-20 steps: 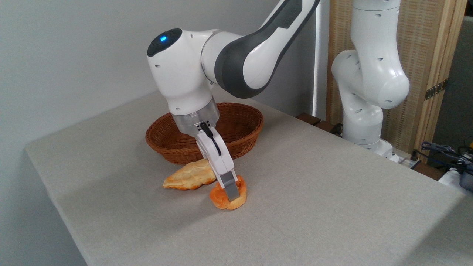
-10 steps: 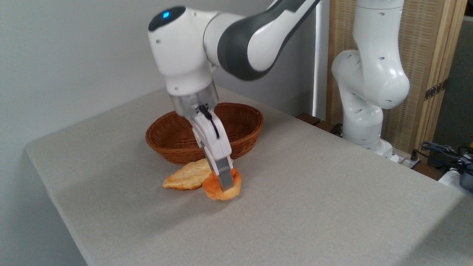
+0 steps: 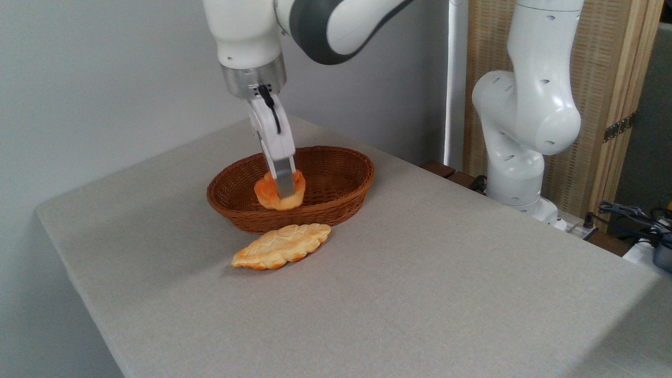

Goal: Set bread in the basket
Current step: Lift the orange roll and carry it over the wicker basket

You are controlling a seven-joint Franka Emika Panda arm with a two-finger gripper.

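On the grey cloth table point(image 3: 420, 273) I see my gripper point(image 3: 285, 193) pinching the bread point(image 3: 268, 193) over the far basket point(image 3: 341, 178), braided loaf point(image 3: 281, 245) nearer; no readable labels.

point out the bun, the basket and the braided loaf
bun point(image 3: 266, 195), fixed camera, its left side beside the finger
basket point(image 3: 350, 189), fixed camera, its right wall
braided loaf point(image 3: 281, 245), fixed camera, its top middle

My near finger point(image 3: 284, 181) hides the middle of the bread point(image 3: 269, 193) and my far finger behind it, the top edge crops my arm, and the bread masks part of the basket point(image 3: 346, 181) floor.
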